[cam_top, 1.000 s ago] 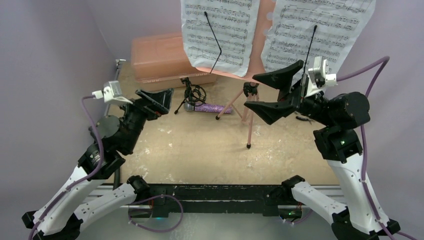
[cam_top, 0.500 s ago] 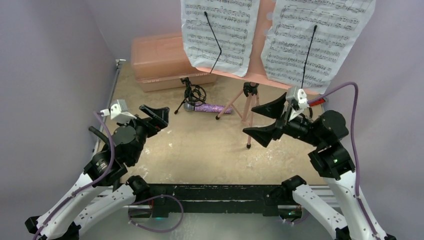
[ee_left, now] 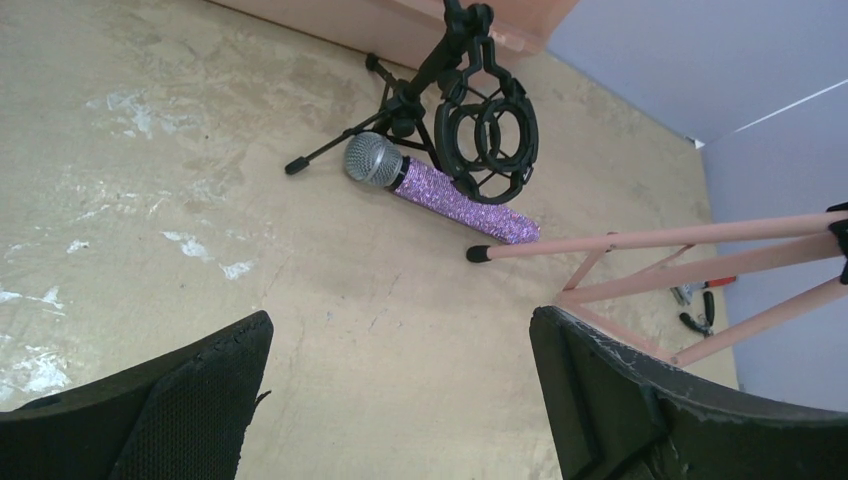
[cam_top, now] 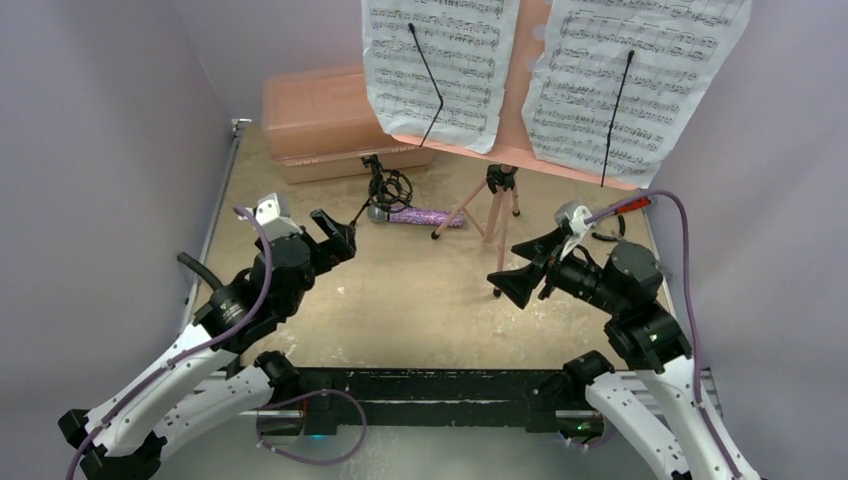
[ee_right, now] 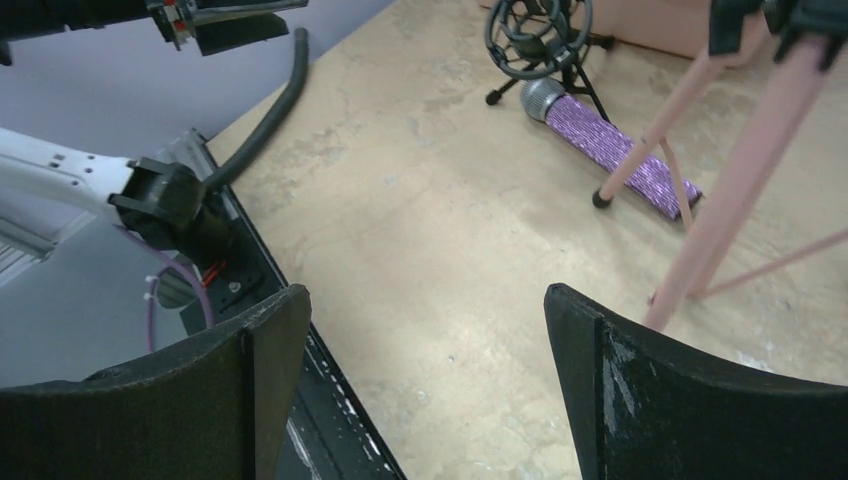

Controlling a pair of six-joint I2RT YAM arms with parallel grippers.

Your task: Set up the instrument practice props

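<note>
There is one pink music stand point(cam_top: 497, 235) standing on its three legs at the back of the table point(cam_top: 400, 300). Two music pages point(cam_top: 440, 65) point(cam_top: 640, 75) sit side by side on it. One purple sparkly microphone point(ee_left: 455, 198) lies flat on the table, just beside the one little black mic stand point(ee_left: 470, 110), not in its ring. One pink box point(cam_top: 320, 115) sits behind them. One red-handled tool point(ee_left: 712, 286) lies by the right wall. There are two claws. The left claw point(ee_left: 400, 330) is wide open and holds nothing. The right claw point(ee_right: 425, 295) is wide open too, with nothing in it, near the music stand's front leg.
</note>
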